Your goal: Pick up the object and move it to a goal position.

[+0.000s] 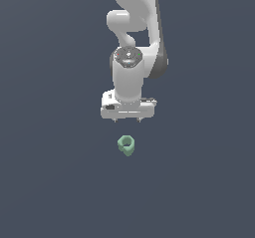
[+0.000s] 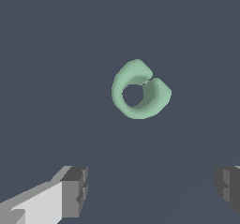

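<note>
Lying alone on the plain dark grey-blue worktop [image 1: 55,182], the object [image 1: 127,145] is showing as a small, chunky, pale mint-green ring with a hollow centre. In the wrist view the object [image 2: 138,91] is presenting its opening towards the camera, and a notch or split is showing in one side of its rim; the ring is looking uneven in thickness, fatter on some sides than others. Nothing is touching it. In the exterior view the white arm [image 1: 130,77] is hanging over the scene with its wrist pointing downward, and the gripper [image 1: 128,119] is sitting just beyond the object, apart from it, with bare worktop showing between the two. The jaws are standing spread wide: in the wrist view the gripper [image 2: 152,185] is showing two dark grey fingertips [image 2: 75,190] at opposite edges of the picture with a broad gap between them, and the object is lying outside that gap, ahead of the tips and roughly in line with the middle of the opening. The jaws are pinching nothing. Whether the fingertips are reaching down to the worktop cannot be told from either view.
</note>
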Controlling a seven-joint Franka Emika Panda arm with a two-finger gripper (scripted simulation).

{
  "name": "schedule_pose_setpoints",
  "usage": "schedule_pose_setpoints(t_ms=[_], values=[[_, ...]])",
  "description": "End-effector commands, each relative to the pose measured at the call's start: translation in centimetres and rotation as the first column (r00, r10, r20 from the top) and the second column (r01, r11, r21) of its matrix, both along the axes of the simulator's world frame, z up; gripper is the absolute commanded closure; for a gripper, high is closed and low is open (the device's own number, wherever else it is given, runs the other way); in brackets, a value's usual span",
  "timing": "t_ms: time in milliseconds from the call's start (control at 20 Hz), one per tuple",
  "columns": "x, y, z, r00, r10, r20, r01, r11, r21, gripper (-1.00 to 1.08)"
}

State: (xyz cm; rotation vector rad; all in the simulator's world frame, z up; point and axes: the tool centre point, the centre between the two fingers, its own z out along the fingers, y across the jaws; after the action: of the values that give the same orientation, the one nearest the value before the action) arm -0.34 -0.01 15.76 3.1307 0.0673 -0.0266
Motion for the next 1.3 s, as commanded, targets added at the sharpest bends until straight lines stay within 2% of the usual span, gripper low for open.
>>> schedule_pose_setpoints(t_ms=[0, 700, 1250], values=[[0.0, 0.0, 0.0, 1.0, 0.0, 0.0, 0.0, 1.0, 0.0, -0.92], [-0.9, -0.8, -0.5, 0.999, -0.022, -0.024, 0.022, 1.0, -0.015, -0.92], [0.2, -0.7, -1.2, 0.994, 0.105, -0.022, -0.105, 0.994, -0.012, -0.92]])
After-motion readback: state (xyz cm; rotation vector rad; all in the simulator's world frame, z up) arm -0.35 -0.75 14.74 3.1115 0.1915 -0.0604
